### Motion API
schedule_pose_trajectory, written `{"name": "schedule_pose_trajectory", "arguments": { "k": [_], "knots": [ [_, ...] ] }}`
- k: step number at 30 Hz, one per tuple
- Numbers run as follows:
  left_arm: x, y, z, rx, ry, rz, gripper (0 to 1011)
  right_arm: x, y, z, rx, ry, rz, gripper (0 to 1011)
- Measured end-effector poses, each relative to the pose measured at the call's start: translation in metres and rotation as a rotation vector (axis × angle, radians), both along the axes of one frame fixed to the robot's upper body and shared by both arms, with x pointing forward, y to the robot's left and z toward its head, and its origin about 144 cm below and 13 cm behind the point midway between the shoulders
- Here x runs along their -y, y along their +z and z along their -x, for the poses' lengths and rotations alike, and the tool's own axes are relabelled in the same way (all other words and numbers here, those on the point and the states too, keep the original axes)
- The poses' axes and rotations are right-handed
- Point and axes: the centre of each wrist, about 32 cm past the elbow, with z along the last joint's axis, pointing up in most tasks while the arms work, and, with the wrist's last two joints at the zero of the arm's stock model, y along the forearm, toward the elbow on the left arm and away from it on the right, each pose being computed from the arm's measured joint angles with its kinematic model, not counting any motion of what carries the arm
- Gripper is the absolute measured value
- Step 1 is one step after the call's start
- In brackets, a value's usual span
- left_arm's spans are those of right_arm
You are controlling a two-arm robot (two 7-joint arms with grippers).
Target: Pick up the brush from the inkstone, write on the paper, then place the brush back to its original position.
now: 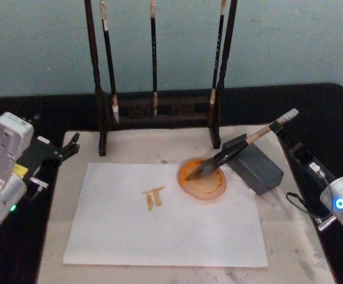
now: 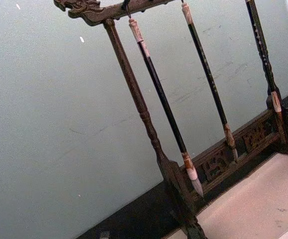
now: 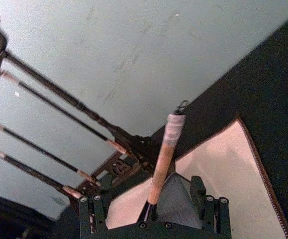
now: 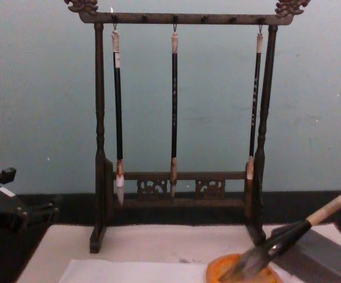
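The brush (image 1: 242, 144) lies slanted, its grey-brown tuft in a round orange dish (image 1: 210, 188) and its dark lower handle on the grey inkstone block (image 1: 260, 168). The tan end with its loop points up and to the right. My right gripper (image 1: 285, 135) is open just beside that end. In the right wrist view the brush handle (image 3: 164, 154) runs up between the two spread fingers (image 3: 91, 211) of the right gripper (image 3: 153, 204), untouched. The white paper (image 1: 159, 236) carries a small ochre mark (image 1: 153, 197). My left gripper (image 1: 70, 145) is open and parked at the mat's far left corner.
A dark wooden rack (image 1: 159, 109) with three thin black-handled brushes (image 4: 174, 106) hanging from it stands behind the paper. Under everything lies a cream mat (image 1: 289, 248) on a black table. The mat's right part beside the block is bare.
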Motion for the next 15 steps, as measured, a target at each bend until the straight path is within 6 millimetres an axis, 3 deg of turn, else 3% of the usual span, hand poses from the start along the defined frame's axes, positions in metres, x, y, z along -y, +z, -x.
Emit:
{"name": "schedule_pose_trajectory", "arguments": {
  "k": [8,15],
  "knots": [
    [0.0,0.0,0.0,0.0,0.0,0.0,1010,-0.009,0.009,0.008,0.083,0.014,0.221,1000],
    [0.0,0.0,0.0,0.0,0.0,0.0,1010,-0.022,0.008,0.002,0.172,0.006,0.52,1000]
  ]
}}
